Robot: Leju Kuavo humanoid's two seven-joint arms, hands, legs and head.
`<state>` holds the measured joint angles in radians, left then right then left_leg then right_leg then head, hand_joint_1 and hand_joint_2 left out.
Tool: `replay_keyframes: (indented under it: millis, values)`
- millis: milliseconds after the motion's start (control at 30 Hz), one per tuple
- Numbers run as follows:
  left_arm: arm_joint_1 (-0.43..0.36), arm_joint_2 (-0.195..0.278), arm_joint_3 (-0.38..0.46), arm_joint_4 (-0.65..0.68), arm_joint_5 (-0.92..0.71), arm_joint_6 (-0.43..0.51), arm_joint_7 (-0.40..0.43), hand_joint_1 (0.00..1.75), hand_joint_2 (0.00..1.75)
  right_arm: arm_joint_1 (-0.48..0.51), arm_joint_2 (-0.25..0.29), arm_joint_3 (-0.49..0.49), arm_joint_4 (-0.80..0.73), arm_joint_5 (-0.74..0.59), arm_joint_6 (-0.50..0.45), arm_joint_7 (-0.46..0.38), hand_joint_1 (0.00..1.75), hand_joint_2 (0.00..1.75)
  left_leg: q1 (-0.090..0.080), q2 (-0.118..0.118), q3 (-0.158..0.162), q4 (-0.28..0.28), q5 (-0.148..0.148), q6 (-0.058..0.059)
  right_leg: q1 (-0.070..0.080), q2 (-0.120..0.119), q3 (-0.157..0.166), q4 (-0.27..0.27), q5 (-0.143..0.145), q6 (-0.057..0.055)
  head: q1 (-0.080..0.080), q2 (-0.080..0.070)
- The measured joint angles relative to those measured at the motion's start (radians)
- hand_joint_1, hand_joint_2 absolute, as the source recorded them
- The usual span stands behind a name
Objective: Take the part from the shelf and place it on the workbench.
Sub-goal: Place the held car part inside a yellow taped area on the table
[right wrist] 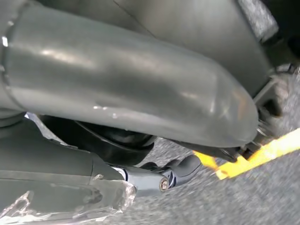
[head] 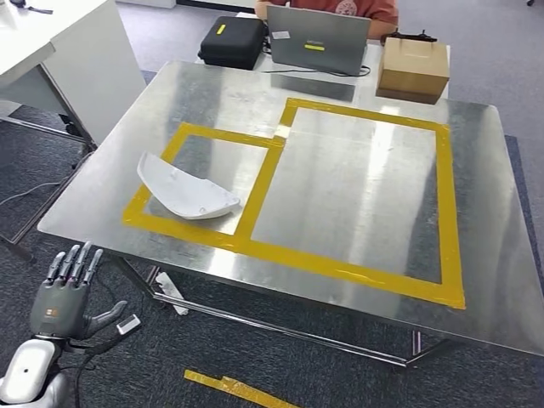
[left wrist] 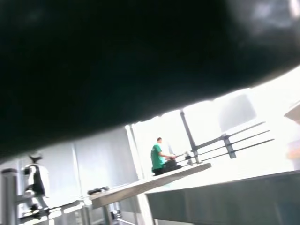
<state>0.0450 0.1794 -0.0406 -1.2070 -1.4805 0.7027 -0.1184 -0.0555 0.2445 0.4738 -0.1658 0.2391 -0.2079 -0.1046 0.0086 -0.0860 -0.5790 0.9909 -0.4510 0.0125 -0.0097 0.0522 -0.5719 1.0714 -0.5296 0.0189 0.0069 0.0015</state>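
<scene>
The white curved part (head: 186, 194) lies on the metal workbench (head: 359, 195), inside the smaller of two yellow-taped rectangles (head: 257, 208) at the left. My left hand (head: 64, 293) hangs below and in front of the bench's near left corner, well clear of the part, fingers spread and holding nothing. In the right wrist view my right hand (right wrist: 134, 89) hangs low over grey carpet, its thick thumb stretched out and a dark finger (right wrist: 176, 171) beneath it, with nothing in it.
At the bench's far edge stand a grey laptop (head: 317, 38), a black case (head: 232, 41) and a cardboard box (head: 412, 70), with a person (head: 359, 8) seated behind them. A white table (head: 64, 51) stands far left. Yellow tape (head: 234, 389) marks the carpet.
</scene>
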Motion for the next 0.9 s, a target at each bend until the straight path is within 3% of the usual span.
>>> replay_keyframes:
  millis: [67,133,167,233,300,367,400,433,500,567,600,667,733,800,833,867,900]
  values:
    - [-0.001,-0.003,0.014,0.0,0.0,0.0,-0.008,0.0,0.0,0.0,0.0,0.0,0.0,0.004,-0.001,0.0,0.0,0.0,0.002,-0.024,-0.009,0.002,0.004,-0.013,-0.004,0.04,0.028,-0.063,0.016,-0.005,0.0,0.0]
    - [0.003,-0.004,0.03,0.0,0.0,0.0,-0.016,0.0,0.0,0.002,0.0,0.0,0.0,0.008,-0.003,-0.002,0.0,0.0,0.006,-0.046,-0.019,0.0,0.011,-0.028,-0.003,0.028,0.035,-0.07,0.016,-0.015,0.0,0.0]
    - [0.008,-0.005,0.038,0.0,0.0,0.0,-0.019,0.0,0.0,0.003,0.0,0.0,0.0,0.011,-0.004,-0.003,0.0,0.0,0.007,-0.038,-0.022,0.003,0.008,-0.034,-0.004,0.016,0.037,-0.074,0.018,-0.021,-0.001,0.0]
    - [0.01,-0.004,0.053,0.0,0.0,0.0,-0.021,0.0,0.0,0.004,0.0,0.0,0.0,0.014,-0.008,-0.003,0.0,0.0,0.005,0.01,-0.047,0.055,-0.024,-0.042,-0.006,-0.012,0.043,-0.082,0.021,-0.034,-0.006,0.0]
    - [0.007,-0.005,0.061,0.0,0.0,0.0,-0.021,0.0,0.0,0.005,-0.001,0.0,0.001,0.019,-0.011,-0.002,0.0,0.0,0.005,0.061,-0.109,0.18,-0.083,-0.048,-0.003,-0.044,0.046,-0.083,0.018,-0.041,-0.011,0.0]
    - [0.008,-0.005,0.067,0.001,0.0,0.0,-0.021,0.0,0.0,0.007,-0.002,0.0,0.001,0.023,-0.013,-0.001,0.0,0.0,0.008,0.076,-0.157,0.275,-0.108,-0.052,0.0,-0.075,0.048,-0.083,0.014,-0.044,-0.011,0.0]
    - [0.01,-0.005,0.071,0.002,0.0,0.0,-0.021,0.0,0.0,0.007,-0.002,0.0,0.001,0.024,-0.014,0.0,0.0,0.0,0.009,0.079,-0.155,0.271,-0.094,-0.053,0.0,-0.089,0.05,-0.083,0.012,-0.044,-0.011,0.0]
    - [0.01,-0.005,0.076,0.002,0.0,0.0,-0.021,0.0,0.0,0.007,-0.002,0.0,0.001,0.025,-0.014,0.001,0.0,0.0,0.009,0.085,-0.131,0.228,-0.064,-0.051,0.001,-0.102,0.053,-0.083,0.009,-0.042,-0.011,0.0]
    - [0.008,-0.005,0.085,0.003,0.0,0.0,-0.021,0.0,0.0,0.005,-0.002,0.0,0.001,0.028,-0.015,0.003,0.0,0.0,0.002,0.126,-0.055,0.094,-0.007,-0.044,0.005,-0.125,0.062,-0.082,0.001,-0.036,-0.012,0.0]
    - [0.003,-0.005,0.09,0.003,0.0,0.0,-0.02,0.0,0.0,0.004,-0.002,0.0,0.001,0.031,-0.017,0.004,0.0,0.0,-0.006,0.163,-0.012,0.016,0.008,-0.033,0.012,-0.146,0.067,-0.081,-0.007,-0.026,-0.012,0.0]
    - [0.002,-0.005,0.092,0.004,0.0,0.0,-0.02,0.0,0.0,0.004,-0.002,0.0,0.001,0.032,-0.018,0.004,0.0,0.0,-0.01,0.164,-0.011,0.009,0.002,-0.029,0.015,-0.156,0.07,-0.082,-0.01,-0.021,-0.012,0.0]
    - [0.004,-0.005,0.099,0.006,0.0,0.0,-0.019,0.0,0.0,0.002,-0.002,0.0,0.001,0.036,-0.021,0.006,0.0,0.0,-0.007,0.14,-0.012,0.005,0.003,-0.018,0.015,-0.167,0.077,-0.082,-0.019,-0.01,-0.011,0.0]
    - [0.002,-0.005,0.107,0.01,0.0,0.0,-0.019,0.0,0.0,0.001,-0.002,0.0,0.0,0.039,-0.027,0.008,0.0,0.0,-0.001,0.116,-0.009,0.0,0.005,-0.008,0.012,-0.127,0.06,-0.036,-0.053,0.001,-0.006,0.0]
    - [-0.004,-0.007,0.111,0.014,0.0,0.0,-0.019,0.0,0.0,0.002,-0.003,0.0,0.0,0.041,-0.031,0.01,0.0,0.0,0.001,0.092,-0.009,-0.001,0.006,-0.001,0.01,-0.072,-0.004,0.09,-0.113,0.005,0.0,0.0]
    - [-0.005,-0.008,0.112,0.018,0.0,0.0,-0.019,0.0,0.0,0.004,-0.003,0.0,0.0,0.041,-0.031,0.011,0.0,0.0,0.0,0.079,-0.01,-0.001,0.006,0.0,0.009,-0.061,-0.041,0.157,-0.136,0.005,0.0,0.0]
    - [-0.004,-0.009,0.114,0.022,0.0,0.0,-0.019,0.0,0.0,0.005,-0.004,0.0,0.0,0.041,-0.031,0.013,0.0,0.0,0.0,0.065,-0.01,-0.001,0.006,0.001,0.01,-0.056,-0.069,0.201,-0.143,0.003,0.0,0.0]
    - [-0.004,-0.01,0.116,0.026,0.0,0.0,-0.019,0.0,0.0,0.006,-0.004,0.001,0.0,0.041,-0.031,0.014,0.0,0.0,-0.001,0.051,-0.009,-0.001,0.006,0.001,0.01,-0.053,-0.08,0.208,-0.128,0.002,0.001,0.0]
